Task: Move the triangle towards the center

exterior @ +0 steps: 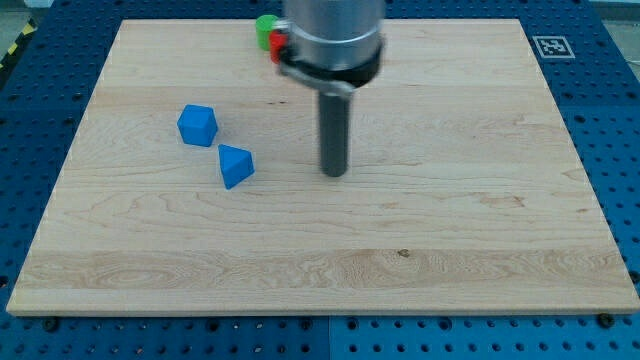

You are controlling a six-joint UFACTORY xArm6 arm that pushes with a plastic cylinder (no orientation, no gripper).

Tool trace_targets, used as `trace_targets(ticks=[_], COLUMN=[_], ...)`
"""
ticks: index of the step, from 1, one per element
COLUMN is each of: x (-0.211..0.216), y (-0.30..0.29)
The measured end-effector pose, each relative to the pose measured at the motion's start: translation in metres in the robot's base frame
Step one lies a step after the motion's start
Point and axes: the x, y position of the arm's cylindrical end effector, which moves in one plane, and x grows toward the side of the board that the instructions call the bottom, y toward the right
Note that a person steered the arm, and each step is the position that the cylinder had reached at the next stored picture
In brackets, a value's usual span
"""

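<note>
A blue triangle block [236, 165] lies on the wooden board [450, 240], left of the middle. A blue cube [198, 125] sits just up and to the left of it, apart from it. My tip [334, 173] rests on the board near its middle, about a hundred pixels to the right of the triangle and not touching it. A green block [266, 28] and a red block [277, 43] sit near the top edge, partly hidden behind the arm.
The arm's grey body [333, 35] covers the top middle of the board. A blue perforated table [40, 90] surrounds the board. A black and white marker [551, 46] sits at the top right corner.
</note>
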Motion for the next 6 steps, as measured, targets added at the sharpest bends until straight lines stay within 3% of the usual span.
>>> trace_targets(ticks=[1,2,3,4,5,6], x=[0.05,0.083,0.043,0.008,0.004,0.026], y=[-0.048,-0.152,-0.196,-0.086,0.062,0.079])
